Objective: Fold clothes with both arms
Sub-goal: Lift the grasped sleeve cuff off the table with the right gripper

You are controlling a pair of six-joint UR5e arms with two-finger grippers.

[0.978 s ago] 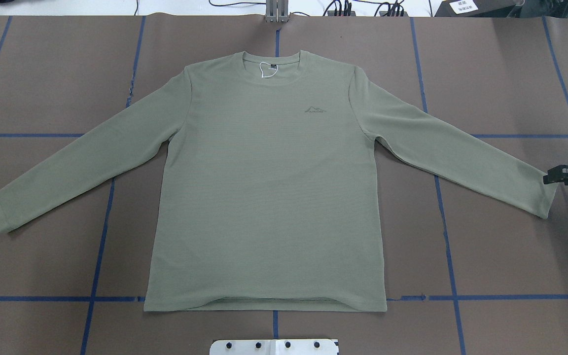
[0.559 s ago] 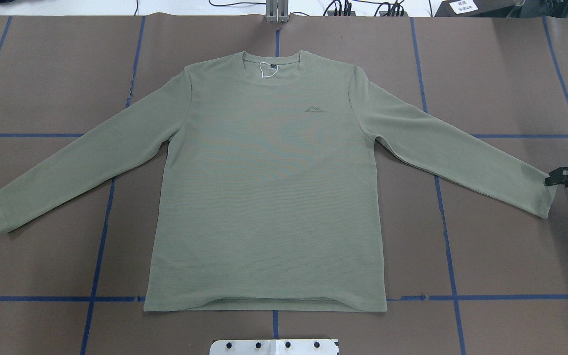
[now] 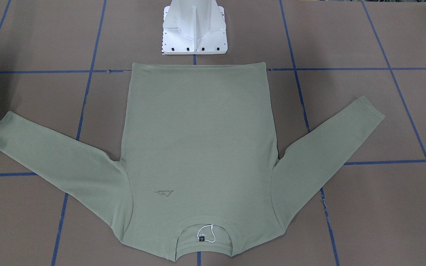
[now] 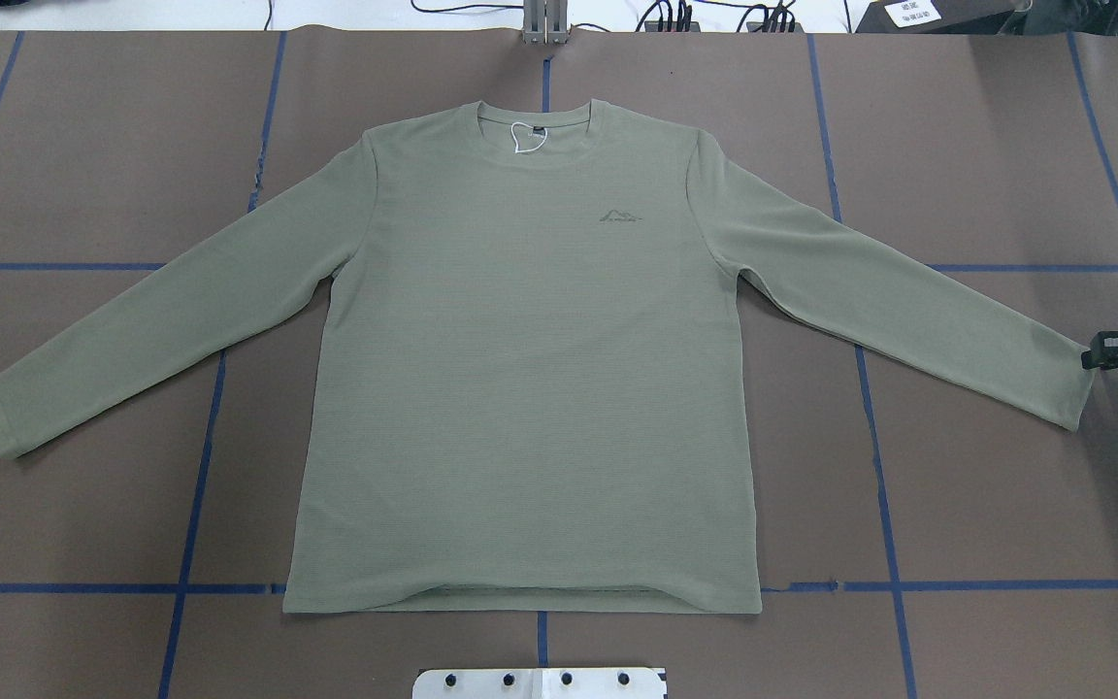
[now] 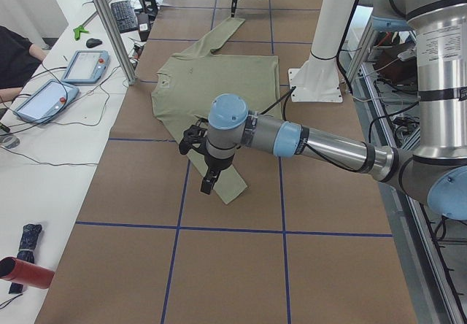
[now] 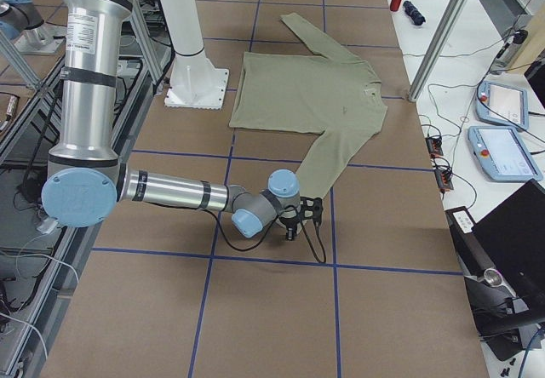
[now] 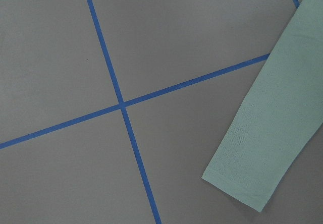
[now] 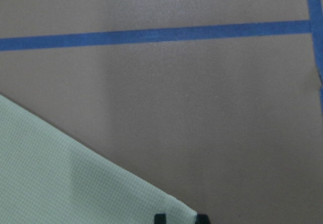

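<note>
The sage-green long-sleeved shirt [image 4: 530, 388] lies flat and face up, sleeves spread, neckline at the far side. My right gripper [image 4: 1102, 351] is low at the table's right edge, at the end of the right-hand sleeve cuff [image 4: 1073, 388]. In the right wrist view its fingertips [image 8: 160, 218] stand slightly apart with the cuff corner [image 8: 75, 183] between them. The left gripper [image 5: 208, 182] shows only in the exterior left view, above the other cuff [image 7: 242, 183]; I cannot tell if it is open or shut.
The white pedestal base [image 3: 194, 29] stands just in front of the shirt's hem. Blue tape lines [image 4: 210, 388] cross the brown table cover. Tablets [image 5: 80, 65] and a metal post [image 5: 109, 25] stand along the far side of the table.
My right gripper has closed a little more at the cuff end. The shirt has not moved.
</note>
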